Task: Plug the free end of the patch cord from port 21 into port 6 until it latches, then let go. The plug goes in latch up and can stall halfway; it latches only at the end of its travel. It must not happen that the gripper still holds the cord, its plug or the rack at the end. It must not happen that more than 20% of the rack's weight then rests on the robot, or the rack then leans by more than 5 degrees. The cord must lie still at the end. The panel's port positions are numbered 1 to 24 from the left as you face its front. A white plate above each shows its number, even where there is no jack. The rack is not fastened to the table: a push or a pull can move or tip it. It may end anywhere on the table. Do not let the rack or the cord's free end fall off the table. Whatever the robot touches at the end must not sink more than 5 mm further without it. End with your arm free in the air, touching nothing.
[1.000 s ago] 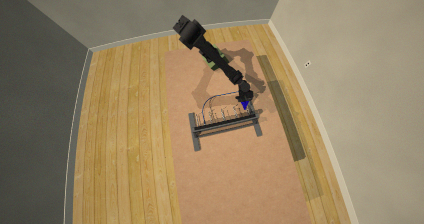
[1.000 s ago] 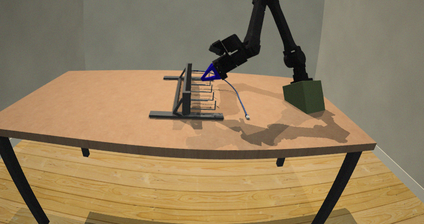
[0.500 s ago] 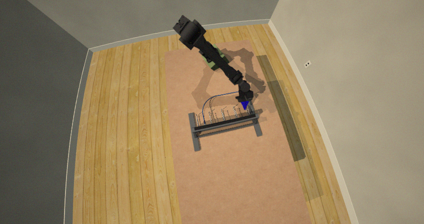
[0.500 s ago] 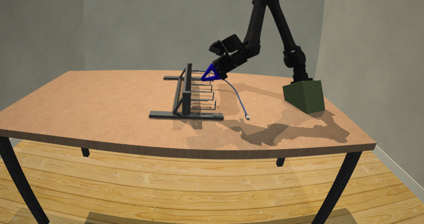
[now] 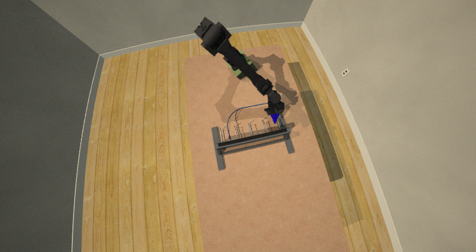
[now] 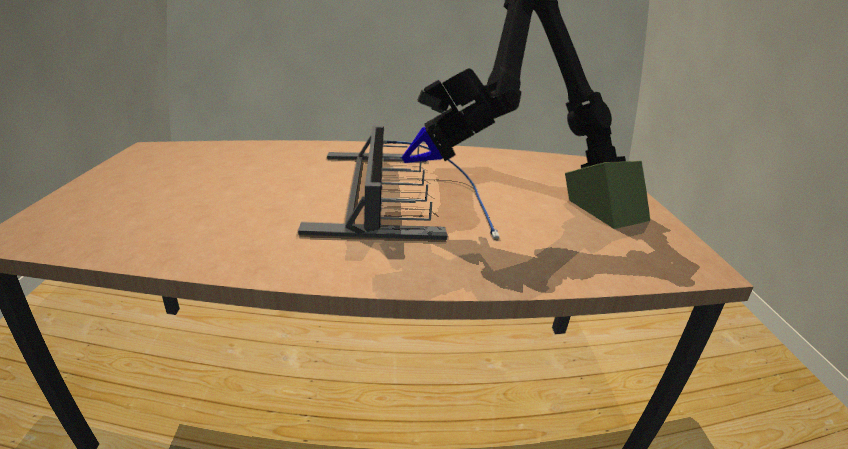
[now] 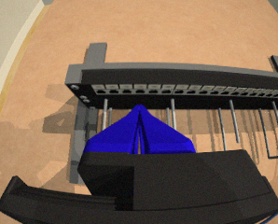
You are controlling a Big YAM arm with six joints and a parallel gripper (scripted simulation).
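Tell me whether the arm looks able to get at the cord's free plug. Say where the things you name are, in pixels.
Probably yes: in the exterior view nothing stands around the plug point(image 6: 495, 235), though the shut gripper point(image 5: 274, 122) point(image 6: 405, 159) point(image 7: 139, 110) must move over and open.

grey walls meet in corners behind the table point(image 5: 267, 189) point(image 6: 238, 206) point(image 7: 186, 33), the left one darker from above. pale skirting point(image 5: 377, 169) edges the plank floor point(image 5: 140, 149) point(image 6: 333, 373). a socket point(image 5: 345, 72) marks the right wall; shadows cross the tabletop and floor.
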